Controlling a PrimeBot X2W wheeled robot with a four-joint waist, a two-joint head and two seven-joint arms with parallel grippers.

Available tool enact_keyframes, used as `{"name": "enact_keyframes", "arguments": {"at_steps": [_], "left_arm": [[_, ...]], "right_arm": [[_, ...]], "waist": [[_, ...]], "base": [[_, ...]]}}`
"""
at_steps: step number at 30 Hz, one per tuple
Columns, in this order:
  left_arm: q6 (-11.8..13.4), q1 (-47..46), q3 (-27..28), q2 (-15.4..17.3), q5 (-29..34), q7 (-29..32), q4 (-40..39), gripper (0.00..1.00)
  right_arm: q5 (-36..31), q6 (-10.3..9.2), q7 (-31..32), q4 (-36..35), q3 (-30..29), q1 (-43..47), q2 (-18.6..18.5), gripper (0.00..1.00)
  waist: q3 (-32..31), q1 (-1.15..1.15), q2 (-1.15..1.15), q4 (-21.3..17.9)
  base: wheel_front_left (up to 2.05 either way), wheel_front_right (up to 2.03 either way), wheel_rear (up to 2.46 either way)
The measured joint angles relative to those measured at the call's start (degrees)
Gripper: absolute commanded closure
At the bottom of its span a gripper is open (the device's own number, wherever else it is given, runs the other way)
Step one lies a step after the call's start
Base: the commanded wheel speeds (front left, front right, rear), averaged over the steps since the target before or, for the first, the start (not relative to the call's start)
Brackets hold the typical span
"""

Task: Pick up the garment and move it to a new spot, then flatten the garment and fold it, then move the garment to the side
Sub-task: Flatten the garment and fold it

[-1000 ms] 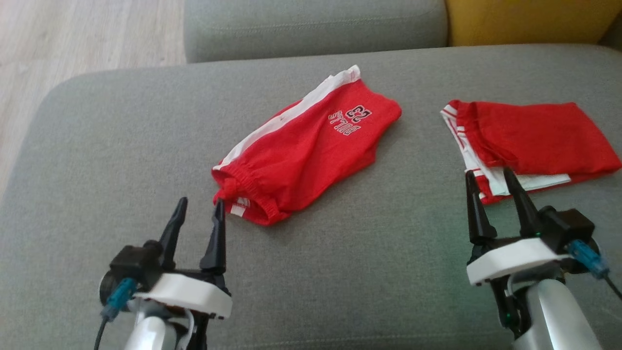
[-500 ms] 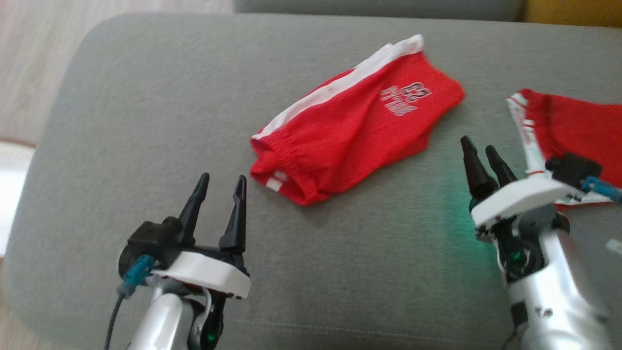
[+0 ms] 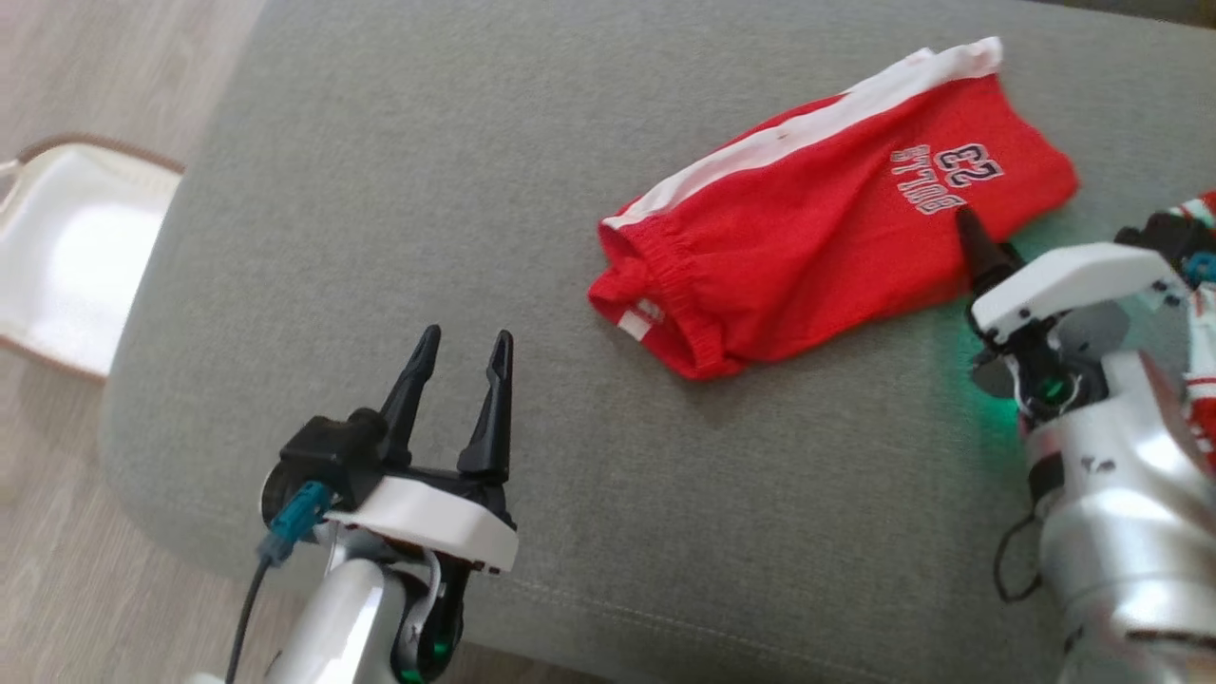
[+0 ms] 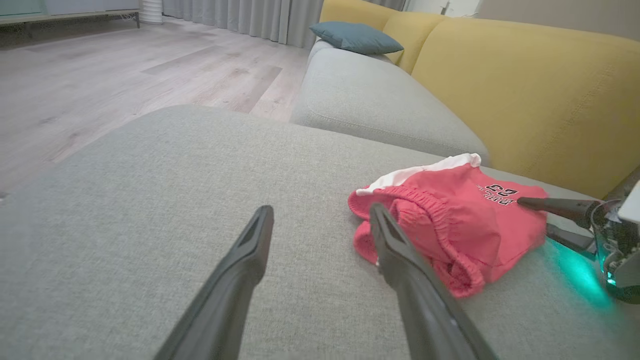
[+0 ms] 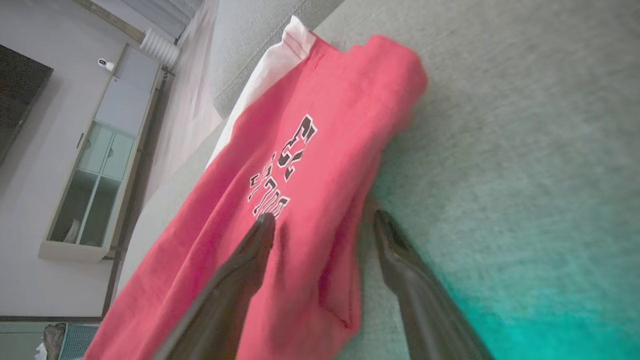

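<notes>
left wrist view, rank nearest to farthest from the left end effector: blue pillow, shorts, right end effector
1. shorts, just right of the left end effector, waistband beside its finger.
2. right end effector, at the far end of the shorts, on the right.
3. blue pillow, far back on the sofa, at the top.

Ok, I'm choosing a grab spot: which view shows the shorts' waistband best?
The left wrist view: the waistband of the red shorts lies close, its gathered opening facing the left hand. The head view shows it smaller, from above. The right wrist view shows the printed leg end.
</notes>
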Motion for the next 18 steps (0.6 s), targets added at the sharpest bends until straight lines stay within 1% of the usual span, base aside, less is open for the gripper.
{"name": "enact_keyframes", "arguments": {"at_steps": [1, 4, 5, 12, 13, 14, 18], "left_arm": [[0.37, 0.00, -0.23, 0.00, -0.05, 0.00, -0.04, 0.00], [0.41, 0.01, -0.53, 0.00, -0.05, 0.00, -0.22, 0.00], [0.41, 0.01, -0.53, 0.00, -0.05, 0.00, -0.22, 0.00], [0.41, 0.01, 0.13, -0.01, -0.05, 0.00, -1.02, 0.00], [0.41, 0.01, 0.35, -0.02, -0.05, 0.00, -1.03, 0.00], [0.41, 0.01, 0.57, -0.01, -0.05, 0.00, -1.04, 0.00], [0.48, 0.00, 0.91, -0.01, -0.05, 0.00, -1.14, 0.00]], "right_arm": [[-1.27, 0.00, -0.01, 1.82, -1.29, -1.32, -0.13, 0.00], [-4.99, 0.00, -0.84, 7.34, -4.68, -5.67, -0.70, 0.00], [-4.99, 0.00, -0.84, 7.34, -4.68, -5.67, -0.70, 0.00], [-9.28, 0.00, -4.97, 17.68, -8.02, -13.74, -1.20, 0.00], [-9.67, 0.00, -5.49, 18.42, -8.20, -14.52, -1.21, 0.22], [-9.76, 0.00, -5.68, 18.96, -8.32, -15.14, -1.22, 1.00], [-9.12, 0.00, -7.46, 20.38, -7.37, -16.64, -1.26, 1.00]], "waist": [[0.28, 0.00, 0.00, 0.41], [1.03, 0.00, 0.00, 1.17], [1.03, 0.00, 0.00, 1.17], [2.55, 0.00, 0.00, 1.45], [2.79, 0.00, 0.00, 1.43], [3.01, 0.00, 0.00, 1.42], [3.52, 0.00, 0.00, 1.20]], "base": [[0.00, 0.00, 0.00], [0.00, 0.00, 0.00], [0.00, 0.00, 0.00], [0.00, 0.00, 0.00], [0.00, 0.00, 0.00], [0.00, 0.00, 0.00], [0.00, 0.00, 0.00]]}}
